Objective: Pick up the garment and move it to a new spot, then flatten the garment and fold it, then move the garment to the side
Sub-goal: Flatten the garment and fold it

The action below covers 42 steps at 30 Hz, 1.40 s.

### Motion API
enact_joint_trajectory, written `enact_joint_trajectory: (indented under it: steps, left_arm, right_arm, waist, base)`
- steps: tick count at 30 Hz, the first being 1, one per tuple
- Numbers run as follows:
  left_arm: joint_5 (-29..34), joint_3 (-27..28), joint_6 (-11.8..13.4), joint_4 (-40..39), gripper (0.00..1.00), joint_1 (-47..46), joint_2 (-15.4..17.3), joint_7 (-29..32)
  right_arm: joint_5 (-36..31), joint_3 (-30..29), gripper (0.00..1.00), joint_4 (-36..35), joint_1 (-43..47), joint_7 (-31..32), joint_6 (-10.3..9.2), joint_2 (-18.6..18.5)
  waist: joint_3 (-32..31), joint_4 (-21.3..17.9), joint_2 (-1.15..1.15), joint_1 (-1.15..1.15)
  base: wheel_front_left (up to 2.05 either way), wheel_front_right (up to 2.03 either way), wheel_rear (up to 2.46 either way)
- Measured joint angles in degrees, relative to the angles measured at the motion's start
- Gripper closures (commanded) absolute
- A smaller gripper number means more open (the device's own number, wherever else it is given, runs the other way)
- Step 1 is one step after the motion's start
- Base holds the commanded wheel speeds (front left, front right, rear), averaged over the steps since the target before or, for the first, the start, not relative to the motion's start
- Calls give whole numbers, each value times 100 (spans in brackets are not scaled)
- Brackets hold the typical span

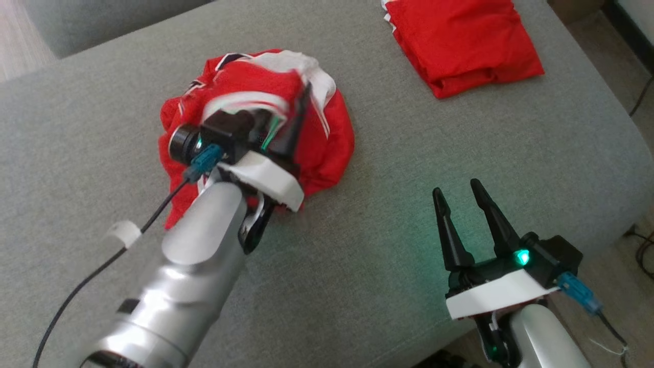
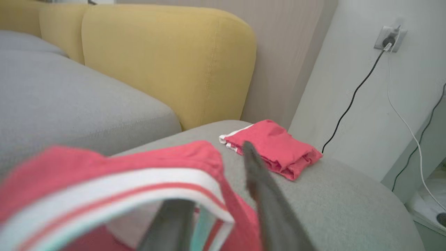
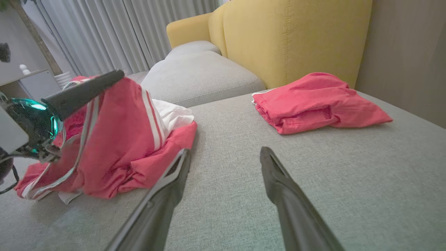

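Observation:
A crumpled red garment [image 1: 327,138] with white stripes lies in a heap on the grey cushion [image 1: 398,286], left of the middle. My left gripper [image 1: 286,110] is pushed into the top of the heap. In the left wrist view its fingers [image 2: 264,195] stand apart, and the garment's striped band [image 2: 104,184] drapes over the left one and hides its tip. The right wrist view shows the garment [image 3: 118,139] bunched up against one left finger [image 3: 83,90]. My right gripper [image 1: 457,189] hovers open and empty over bare cushion at the lower right, well clear of the garment.
A second red garment [image 1: 465,41], folded, lies at the cushion's far right corner. A yellow backrest [image 3: 289,35] and another grey seat [image 3: 198,73] stand beyond. The cushion's right edge drops to the floor, where cables [image 2: 352,97] run to a wall socket.

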Motion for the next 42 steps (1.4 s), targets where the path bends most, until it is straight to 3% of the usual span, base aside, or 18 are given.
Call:
enact_joint_trajectory:
  steps: [4,8,14,19,23,27,31,33,34,35,36,37,42]
  left_arm:
    - [30,-343,-4,-220,100,-328,3,-15]
    - [-237,-630,-5,-436,100,-1333,66,53]
    - [-1251,-627,-5,-1004,100,-3016,223,213]
    - [-2089,-441,-47,-1438,100,-3191,617,287]
    - [-2718,-174,-37,-1878,100,-2222,1165,335]
    - [-3238,-86,233,-2360,100,-349,1670,359]
    - [-3686,130,483,-2471,100,1682,1998,148]
    - [-3888,283,515,-2452,100,2487,2011,73]
    - [-3960,326,513,-2435,87,2798,1981,51]
    - [-4027,383,511,-2395,67,3048,1931,49]
    - [-4027,383,511,-2395,5,3048,1931,49]
    - [-4062,425,509,-2353,0,3247,1883,38]
    - [-4105,576,461,-2417,0,3814,1659,1]
  right_arm:
    - [1,-5,0,21,9,0,0,0]
    - [58,29,0,41,9,0,1,1]
    - [56,4,0,55,63,0,0,1]
    - [30,-127,0,57,194,0,0,1]
    - [-75,-257,0,51,304,0,0,2]
    - [-80,-448,0,15,389,0,0,-5]
    - [-121,-456,0,5,395,0,1,-16]
    - [-121,-469,0,-1,388,0,0,-18]
    - [-121,-475,0,0,388,0,0,-22]
    - [-121,-477,0,-1,388,0,0,-31]
    - [-121,-477,0,-1,388,0,0,-31]
    - [-121,-475,0,0,389,0,0,-42]
    - [-121,-494,0,2,404,0,0,-105]
  waist:
    - [-132,34,0,0]
    - [-280,68,0,0]
    - [-515,192,0,0]
    - [-657,470,0,0]
    - [-751,771,0,0]
    - [-796,1132,0,0]
    - [-776,1465,0,0]
    - [-750,1594,0,0]
    - [-738,1650,0,0]
    - [-730,1697,0,0]
    - [-730,1697,0,0]
    - [-726,1739,0,0]
    - [-742,1900,0,0]
  base:
    - [0,0,0]
    - [0,0,0]
    - [0,0,0]
    - [0,0,0]
    - [0,0,0]
    - [0,0,0]
    - [0,0,0]
    - [0,0,0]
    - [0,0,0]
    - [0,0,0]
    - [0,0,0]
    - [0,0,0]
    - [0,0,0]
